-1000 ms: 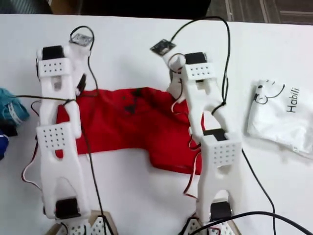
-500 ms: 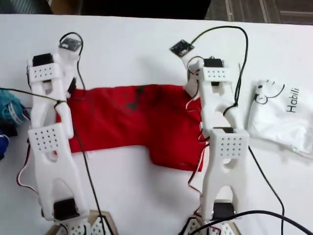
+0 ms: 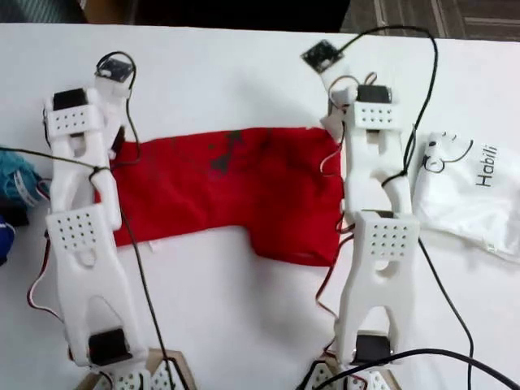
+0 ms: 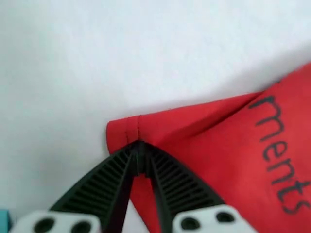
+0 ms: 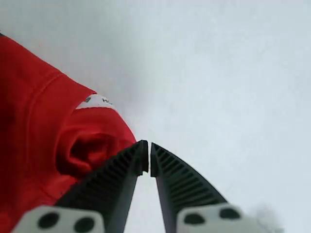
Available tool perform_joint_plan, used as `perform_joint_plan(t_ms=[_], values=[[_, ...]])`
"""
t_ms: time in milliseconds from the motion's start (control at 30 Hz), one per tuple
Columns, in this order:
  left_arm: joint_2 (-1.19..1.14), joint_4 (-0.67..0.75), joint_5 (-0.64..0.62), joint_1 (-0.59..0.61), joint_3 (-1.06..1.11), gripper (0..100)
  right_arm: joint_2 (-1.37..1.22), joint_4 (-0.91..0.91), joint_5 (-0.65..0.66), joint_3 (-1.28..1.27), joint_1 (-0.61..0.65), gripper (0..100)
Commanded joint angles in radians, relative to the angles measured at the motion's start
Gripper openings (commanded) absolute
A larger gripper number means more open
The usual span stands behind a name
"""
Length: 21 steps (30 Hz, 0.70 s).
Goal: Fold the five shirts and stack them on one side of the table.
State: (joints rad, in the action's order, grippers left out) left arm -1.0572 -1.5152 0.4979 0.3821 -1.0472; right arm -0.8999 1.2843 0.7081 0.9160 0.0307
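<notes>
White table (image 3: pixel 244 73) runs under both arms, and across its middle we see the red shirt (image 3: pixel 244 179) stretched out flat between them. Our left gripper (image 4: pixel 138 150) is pressed together on the hemmed corner at one end. Our right gripper (image 5: pixel 147 158) has its jaws drawn almost together at the other end, with bunched red cloth beside the left jaw, not between the tips. Off to the right lies a white shirt (image 3: pixel 467 195) that looks already folded. A teal cloth (image 3: pixel 16 183) sits crumpled at the left edge. We judge the task to be early: one shirt folded, the red one laid out and unfolded, the others and the stacking left.
</notes>
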Motion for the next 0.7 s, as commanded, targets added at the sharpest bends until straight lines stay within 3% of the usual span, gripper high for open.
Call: perform_joint_plan(t_ms=[0, 200, 400, 667], values=[[0.037, -0.107, -0.002, 0.008, -0.182, 3, 0.016, 0.137, -0.002, 0.149, 0.010, 2.1], [0.038, -0.275, -0.006, -0.077, -0.387, 3, 0.007, 0.332, -0.003, 0.285, 0.116, 2.1], [0.028, -0.269, -0.037, -0.144, -0.223, 3, -0.010, 0.263, -0.003, 0.204, 0.193, 2.1], [0.028, -0.196, -0.037, -0.143, 0.042, 3, -0.199, 0.105, 0.006, 0.190, 0.122, 2.1]])
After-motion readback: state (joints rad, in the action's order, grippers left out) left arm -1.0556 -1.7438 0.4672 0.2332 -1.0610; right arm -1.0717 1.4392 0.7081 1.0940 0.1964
